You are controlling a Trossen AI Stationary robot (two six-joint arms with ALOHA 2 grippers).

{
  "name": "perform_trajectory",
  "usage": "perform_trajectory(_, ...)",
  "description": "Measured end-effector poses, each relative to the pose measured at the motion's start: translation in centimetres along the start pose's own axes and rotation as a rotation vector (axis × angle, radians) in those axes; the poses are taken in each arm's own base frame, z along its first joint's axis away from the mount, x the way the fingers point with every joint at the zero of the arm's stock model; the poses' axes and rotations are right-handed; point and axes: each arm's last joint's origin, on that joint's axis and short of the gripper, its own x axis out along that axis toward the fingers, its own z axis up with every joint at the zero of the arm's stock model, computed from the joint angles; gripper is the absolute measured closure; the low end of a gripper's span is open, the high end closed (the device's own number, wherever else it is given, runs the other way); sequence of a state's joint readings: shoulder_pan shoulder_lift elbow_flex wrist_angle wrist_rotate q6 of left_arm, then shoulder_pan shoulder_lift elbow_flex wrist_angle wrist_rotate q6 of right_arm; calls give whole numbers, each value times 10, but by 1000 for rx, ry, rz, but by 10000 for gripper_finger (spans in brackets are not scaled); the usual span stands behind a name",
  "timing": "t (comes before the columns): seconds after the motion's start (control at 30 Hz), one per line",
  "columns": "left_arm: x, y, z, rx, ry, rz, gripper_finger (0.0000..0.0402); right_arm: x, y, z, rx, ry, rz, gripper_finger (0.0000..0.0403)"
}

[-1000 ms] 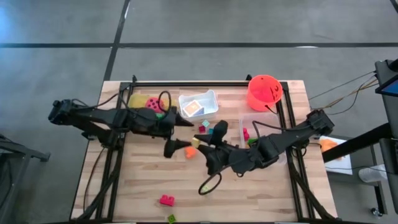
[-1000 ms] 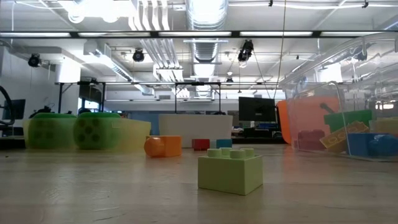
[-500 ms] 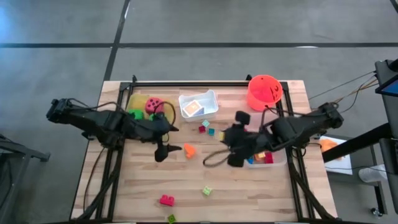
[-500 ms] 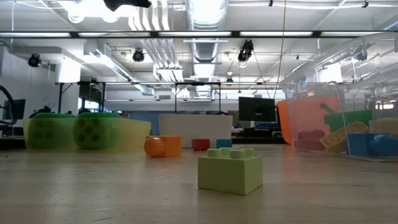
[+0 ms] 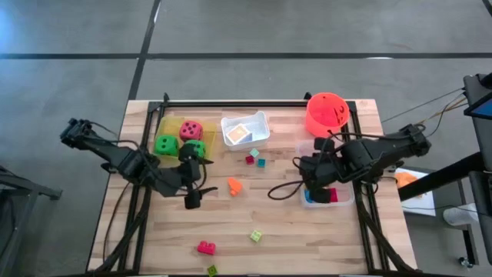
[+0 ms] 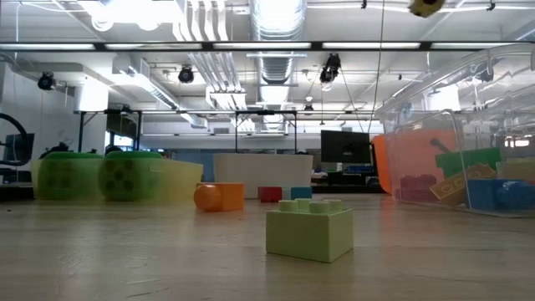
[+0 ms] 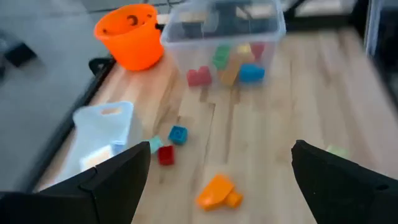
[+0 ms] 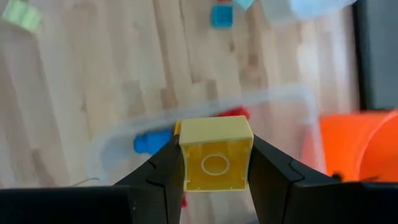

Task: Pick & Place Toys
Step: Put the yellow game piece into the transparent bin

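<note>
Pinching yellow brick [image 8: 215, 155], right fingers [image 8: 166, 174]

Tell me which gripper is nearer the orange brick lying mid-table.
Left. The left gripper, open, hangs high above the table, to the left of the orange brick. The right gripper, shut on a yellow brick, is farther off, over the clear bin.

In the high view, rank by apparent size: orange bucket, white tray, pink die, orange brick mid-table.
1. orange bucket and white tray: look alike, not ranked
2. pink die
3. orange brick
</note>
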State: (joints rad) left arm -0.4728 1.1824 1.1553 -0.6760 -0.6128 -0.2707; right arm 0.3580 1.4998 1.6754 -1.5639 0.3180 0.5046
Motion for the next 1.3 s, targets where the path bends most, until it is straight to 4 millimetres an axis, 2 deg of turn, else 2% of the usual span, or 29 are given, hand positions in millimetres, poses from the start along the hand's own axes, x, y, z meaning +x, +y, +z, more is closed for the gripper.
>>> perform_trajectory(0.1,-4,4,-5,76,43,9,27,8,-9,-14,47,43,4,275)
perform_trajectory(0.2,-7,9,-12,37,97,29,27,22,-19,-29,113,73,-6,275)
perform_trajectory(0.33,-12,14,-19,-8,160,54,27,42,-26,-43,184,80,72,275)
perform_trajectory(0.57,-14,17,-22,15,189,68,27,80,-28,-54,219,87,178,275)
perform_trajectory(0.83,-15,18,-25,53,212,69,27,116,-24,-75,203,230,197,275)
perform_trajectory(1.3,-15,18,-25,61,216,71,27,154,-17,-80,213,241,218,275)
